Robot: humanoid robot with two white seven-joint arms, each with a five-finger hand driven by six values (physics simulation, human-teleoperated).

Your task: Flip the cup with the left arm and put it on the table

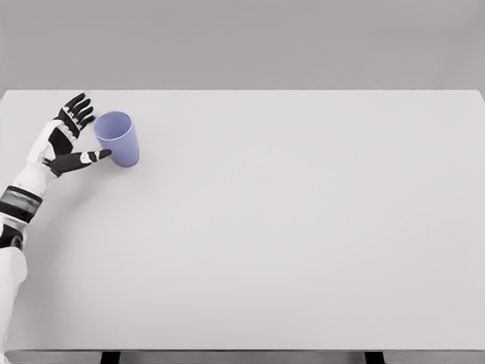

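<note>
Clearly the cup (117, 138) sits on the table (303, 243) toward the ten o'clock part of the surface, near the far left corner, and it seems to tilt or lie with its open mouth turned toward the hand and slightly up; whether it rests on its base or its side is hard to settle from this angle. It is pale blue, smooth-walled, and looks like thin plastic, so I judge it light, fairly stiff, and somewhat slippery, apt to skate or roll away at a nudge rather than break. The left hand (67, 140) lies at nine o'clock from the cup, fingers spread and grasping nothing, the thumb (89, 158) reaching toward the lower wall and touching it or nearly so, the other fingers (79, 110) fanned just beside the rim. A hold around the middle of the wall, thumb on one side and fingers opposite, seems soundest, since pinching the rim alone could let it twist during the flip. The far edge of the table runs close behind the cup at twelve o'clock and the left edge lies close at nine, so little margin exists there. Wide bare tabletop stretches from three to six o'clock, and that looks the safer side for turning and setting the cup down.
</note>
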